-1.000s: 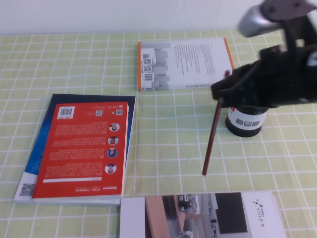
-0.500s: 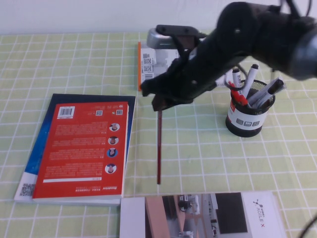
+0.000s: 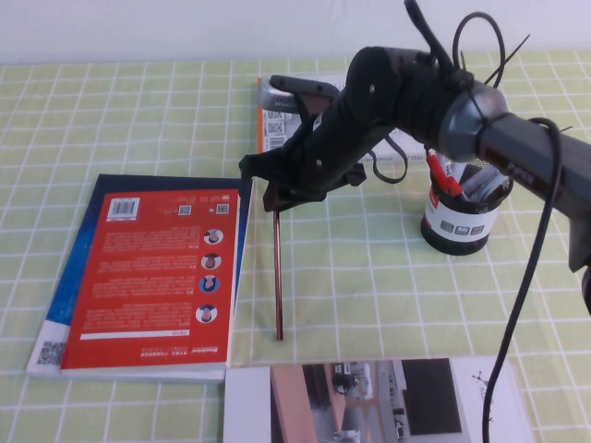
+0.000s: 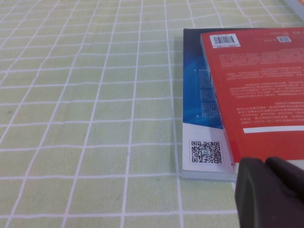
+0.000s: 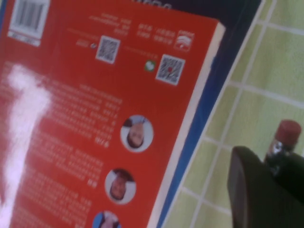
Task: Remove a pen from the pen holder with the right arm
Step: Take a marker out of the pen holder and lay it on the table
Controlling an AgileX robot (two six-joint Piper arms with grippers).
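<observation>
**Pen out of the holder, hanging over mid-tabletop**

At the left of the high view I am looking at a red book (image 3: 152,277) lying on a blue book (image 3: 74,277), both resting flat on the green checked tabletop (image 3: 138,111). The left gripper (image 4: 268,192) is showing only in its own wrist view, at the lower right of the frame, sitting just beside the near corner of that stack; I cannot tell whether it is gripping or slack.

Toward the middle, the right gripper (image 3: 275,196) is hovering over the cloth just to the right of the book stack, its jaws pinching the top of a dark red pen (image 3: 277,277). The pen is hanging nearly upright, its tip pointing down just beside the stack; I cannot tell whether it is touching the cloth.

A booklet (image 3: 369,401) is lying at the bottom centre. A white book (image 3: 277,120) is lying at the upper centre, partly behind the arm. At the right, the black pen holder (image 3: 454,226) is standing upright, with other pens sticking out of it, well apart from the lifted pen.
</observation>
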